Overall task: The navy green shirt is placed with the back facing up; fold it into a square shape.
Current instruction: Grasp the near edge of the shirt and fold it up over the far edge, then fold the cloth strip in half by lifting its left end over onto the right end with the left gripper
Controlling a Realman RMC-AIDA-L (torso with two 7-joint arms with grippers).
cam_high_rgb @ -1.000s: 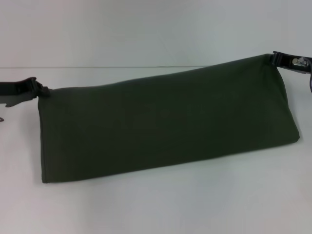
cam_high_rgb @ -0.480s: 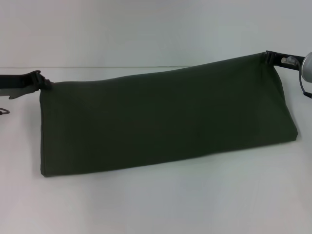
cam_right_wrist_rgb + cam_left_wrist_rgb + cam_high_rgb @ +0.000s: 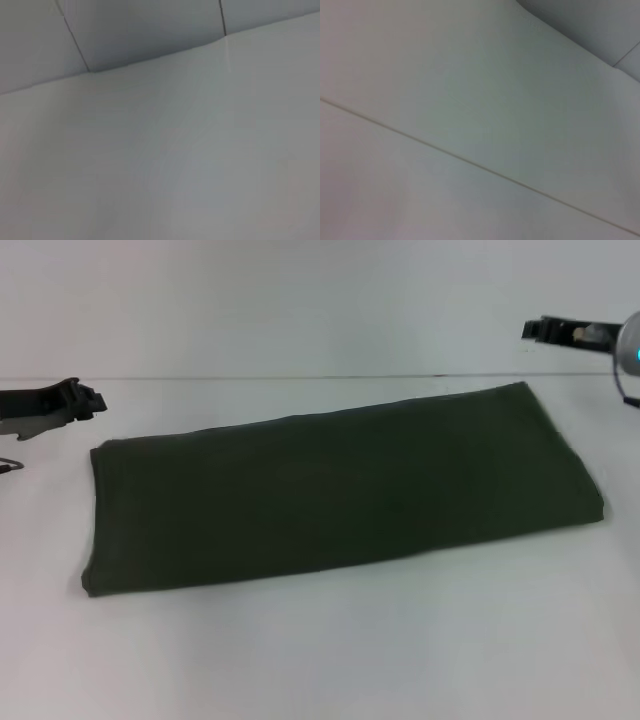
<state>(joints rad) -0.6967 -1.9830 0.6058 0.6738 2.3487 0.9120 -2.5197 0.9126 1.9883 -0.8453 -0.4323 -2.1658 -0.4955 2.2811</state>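
The navy green shirt (image 3: 340,495) lies flat on the white table (image 3: 330,660) as a long folded band, plain side up, running from near left to far right. My left gripper (image 3: 88,401) hovers just beyond the band's far left corner, open and holding nothing. My right gripper (image 3: 533,330) hangs above and behind the far right corner, open and clear of the cloth. Neither wrist view shows the shirt or any fingers, only pale surfaces.
The table's far edge (image 3: 300,377) meets a pale wall behind the shirt. A thin seam (image 3: 470,161) crosses the pale surface in the left wrist view. Bare white tabletop spreads in front of the shirt.
Both grippers let go of the shirt's raised far edge. The cloth dropped flat onto the table. The right gripper rose and drew back; the left stayed near its corner.
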